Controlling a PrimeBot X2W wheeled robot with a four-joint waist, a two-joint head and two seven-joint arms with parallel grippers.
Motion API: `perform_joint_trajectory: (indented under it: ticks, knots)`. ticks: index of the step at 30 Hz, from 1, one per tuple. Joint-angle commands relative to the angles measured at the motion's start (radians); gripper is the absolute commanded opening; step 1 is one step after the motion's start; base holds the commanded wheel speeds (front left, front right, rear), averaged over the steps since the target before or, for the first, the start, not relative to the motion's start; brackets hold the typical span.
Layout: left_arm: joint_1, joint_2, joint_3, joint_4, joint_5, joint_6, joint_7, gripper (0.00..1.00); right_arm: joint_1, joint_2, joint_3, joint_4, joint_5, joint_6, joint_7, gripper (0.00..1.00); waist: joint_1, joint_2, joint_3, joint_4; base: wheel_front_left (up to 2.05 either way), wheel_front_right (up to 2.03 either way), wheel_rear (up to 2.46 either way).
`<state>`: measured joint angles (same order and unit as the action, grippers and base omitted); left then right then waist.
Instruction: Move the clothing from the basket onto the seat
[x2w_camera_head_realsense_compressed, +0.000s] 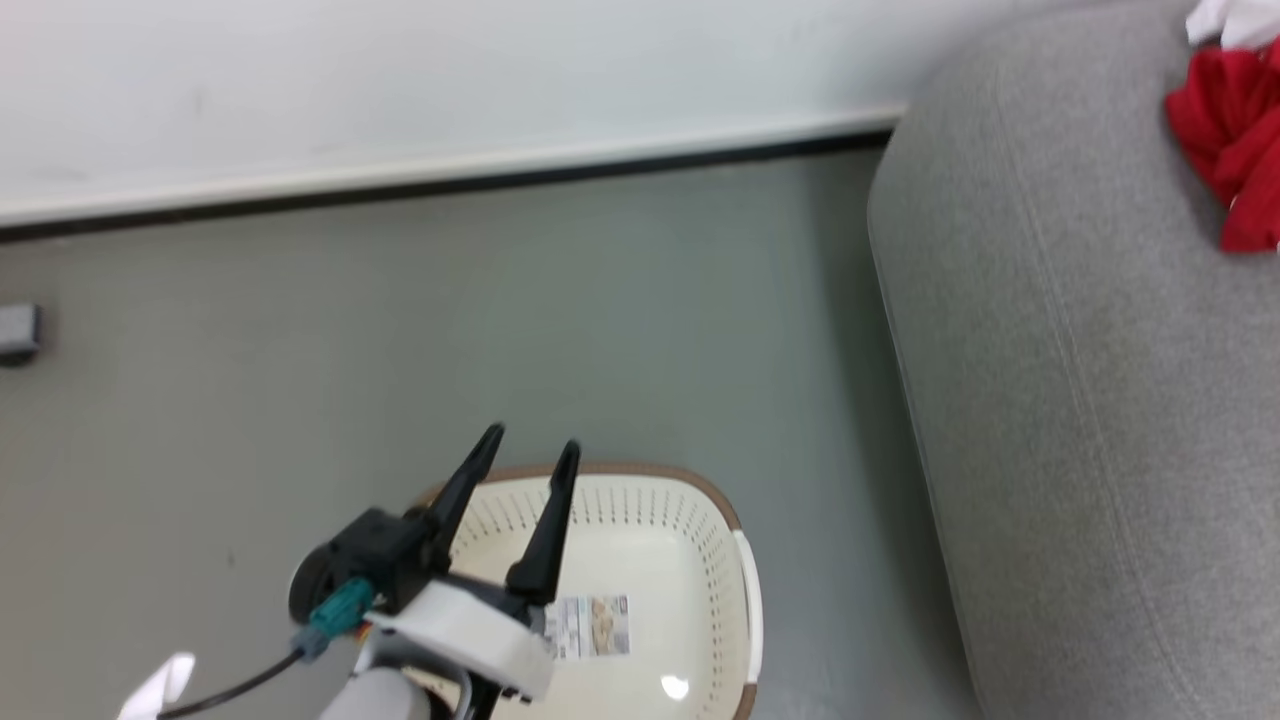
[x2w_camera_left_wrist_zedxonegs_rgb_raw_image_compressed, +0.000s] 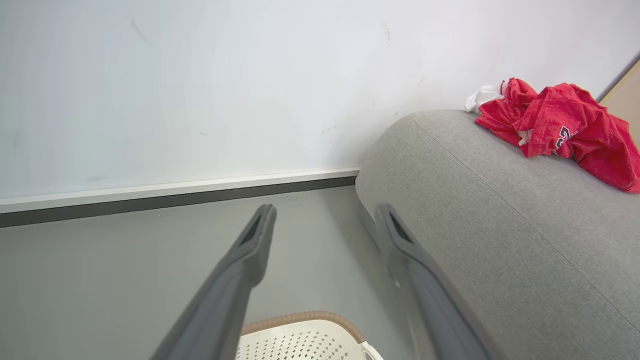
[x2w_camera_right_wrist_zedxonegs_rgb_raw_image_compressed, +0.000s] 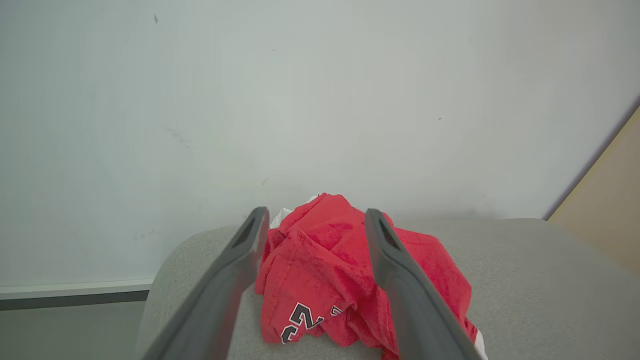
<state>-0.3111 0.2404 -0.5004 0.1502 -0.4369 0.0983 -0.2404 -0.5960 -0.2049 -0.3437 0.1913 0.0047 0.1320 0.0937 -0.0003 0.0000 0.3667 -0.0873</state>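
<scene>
The left gripper (x2w_camera_head_realsense_compressed: 532, 440) hangs over the left side of the basket with its two long dark fingers spread apart and nothing between them. The right gripper (x2w_camera_right_wrist_zedxonegs_rgb_raw_image_compressed: 315, 215) is likewise spread wide and holds nothing; in its wrist view the fingers frame the red heap without closing on it.

The large grey fabric-upholstered sofa seat (x2w_camera_head_realsense_compressed: 1050, 400), with rounded edges and stitched seams, stands to the robot's right against the white wall. On the grey floor beside it sits the oval cream-white perforated plastic laundry basket (x2w_camera_head_realsense_compressed: 640, 470) with its brown woven-look rim. The part of its bottom that shows carries a printed label (x2w_camera_head_realsense_compressed: 590, 625) and no fabric.

The soft bright red clothing (x2w_camera_left_wrist_zedxonegs_rgb_raw_image_compressed: 565, 120), with a white patch and dark navy numerals edged in white, lies crumpled on the seat's top near the wall.

It looks light, limp and not fragile. It would sag and trail when lifted, so a raised fold at the crest of the heap seems the best place to pinch. From what shows, the transfer looks finished.
</scene>
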Motion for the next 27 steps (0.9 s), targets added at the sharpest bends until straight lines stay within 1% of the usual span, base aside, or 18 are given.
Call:
perform_joint_trajectory:
  ticks: [1, 2, 3, 4, 6, 10, 12, 17, 22, 27]
  knots:
    - [0.024, 0.003, 0.004, 0.007, -0.009, 0.002, -0.009, 1.00, 0.019, -0.028, 0.008, 0.009, 0.030, -0.003, -0.015, 1.00, 0.0003, 0.0000, -0.055, 0.022, 0.00, 0.00, 0.00]
    - [0.035, 0.002, 0.010, 0.013, -0.014, 0.003, -0.010, 1.00, 0.033, -0.048, 0.027, 0.021, 0.047, -0.003, -0.026, 1.00, 0.0003, 0.0000, -0.071, 0.027, 0.00, 0.00, 0.00]
    - [0.046, 0.001, 0.014, 0.016, -0.019, 0.001, -0.014, 1.00, 0.031, -0.101, 0.046, 0.071, 0.101, -0.003, -0.044, 1.00, 0.0003, 0.0000, -0.083, 0.035, 0.00, 0.00, 0.00]
    - [0.058, 0.000, 0.023, 0.023, -0.027, 0.000, -0.016, 1.00, 0.026, -0.135, 0.072, 0.115, 0.137, -0.003, -0.077, 1.00, 0.0003, 0.0000, -0.095, 0.042, 0.00, 0.00, 0.00]
    - [0.085, 0.001, 0.037, 0.032, -0.036, 0.004, -0.019, 1.00, 0.045, -0.153, 0.142, 0.182, 0.182, -0.002, -0.134, 1.00, 0.0003, 0.0000, -0.126, 0.052, 0.00, 0.00, 0.00]
    - [0.141, 0.002, 0.076, 0.052, -0.050, 0.010, -0.026, 1.00, 0.097, -0.167, 0.213, 0.228, 0.226, -0.003, -0.207, 1.00, 0.0003, 0.0000, -0.185, 0.070, 0.00, 0.00, 0.00]
    - [0.165, 0.002, 0.100, 0.050, -0.046, 0.014, -0.024, 1.00, 0.119, -0.159, 0.241, 0.234, 0.233, -0.003, -0.229, 1.00, 0.0003, 0.0000, -0.206, 0.079, 0.00, 0.00, 0.00]
    - [0.227, -0.012, 0.155, 0.045, -0.025, 0.003, -0.024, 1.00, 0.189, -0.130, 0.282, 0.232, 0.236, -0.003, -0.268, 1.00, 0.0003, 0.0000, -0.250, 0.104, 0.00, 0.00, 0.00]
    - [0.270, -0.027, 0.207, 0.049, 0.007, -0.012, -0.024, 1.00, 0.258, -0.083, 0.308, 0.224, 0.225, -0.003, -0.294, 1.00, 0.0003, 0.0000, -0.282, 0.121, 0.00, 0.00, 0.00]
    - [0.311, -0.053, 0.263, 0.056, 0.041, -0.036, -0.024, 1.00, 0.340, -0.024, 0.330, 0.224, 0.215, -0.003, -0.324, 1.00, 0.0003, 0.0000, -0.317, 0.130, 0.00, 0.00, 0.00]
